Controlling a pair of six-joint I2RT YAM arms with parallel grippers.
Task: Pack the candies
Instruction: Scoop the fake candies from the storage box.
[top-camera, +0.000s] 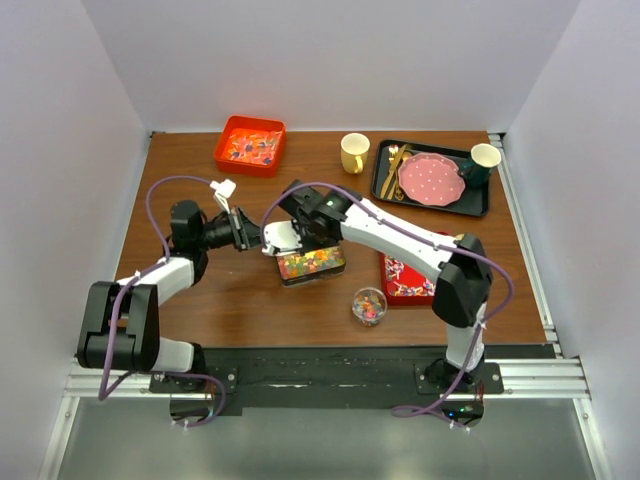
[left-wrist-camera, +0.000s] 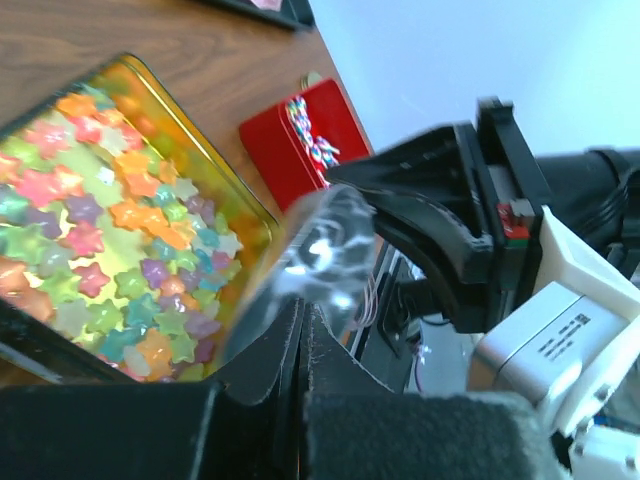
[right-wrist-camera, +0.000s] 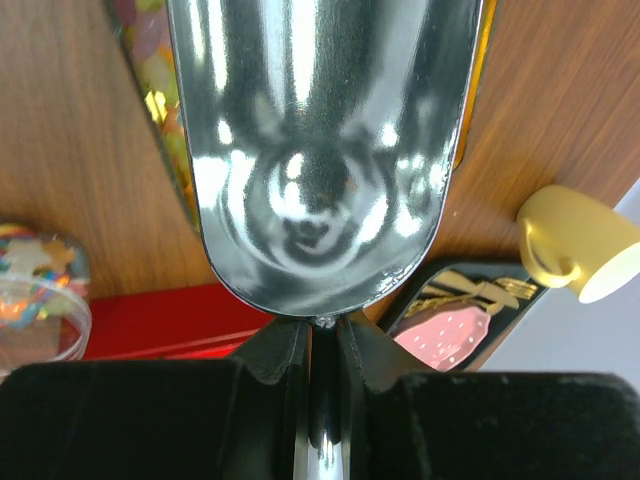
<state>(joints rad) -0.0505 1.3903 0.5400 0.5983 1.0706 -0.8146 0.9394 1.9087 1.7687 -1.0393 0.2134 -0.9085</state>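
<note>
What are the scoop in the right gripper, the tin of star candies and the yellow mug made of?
scoop: looks like polished metal, with a mirror finish and sharp reflections across the bowl.
candy tin: probably thin sheet metal, with a glossy gold-tinted inner wall and a thin rim; it may be lacquered.
mug: smooth pale yellow with a soft sheen. Glazed ceramic or plastic; the look leaves it open.

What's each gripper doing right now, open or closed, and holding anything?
Left gripper: closed, holding nothing.
Right gripper: closed on the handle of the metal scoop.
</note>
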